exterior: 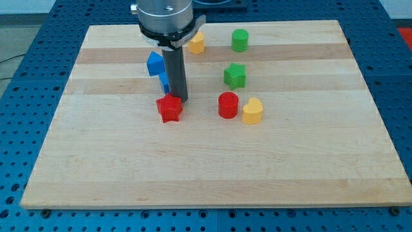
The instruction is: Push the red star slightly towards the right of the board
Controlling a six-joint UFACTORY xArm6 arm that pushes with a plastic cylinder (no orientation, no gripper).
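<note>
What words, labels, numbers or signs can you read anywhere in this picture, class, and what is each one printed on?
None: no readable text shows anywhere. The wooden board, the red star, the other coloured blocks and the arm's metal head carry no print. My tip sits just above the red star, at its upper right.

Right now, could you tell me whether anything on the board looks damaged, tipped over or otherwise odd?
Nothing stands out. The red star, red cylinder, two yellow blocks, two green blocks and blue blocks all sit flat on the board, intact. My tip rests just above the star, toward its right.
</note>
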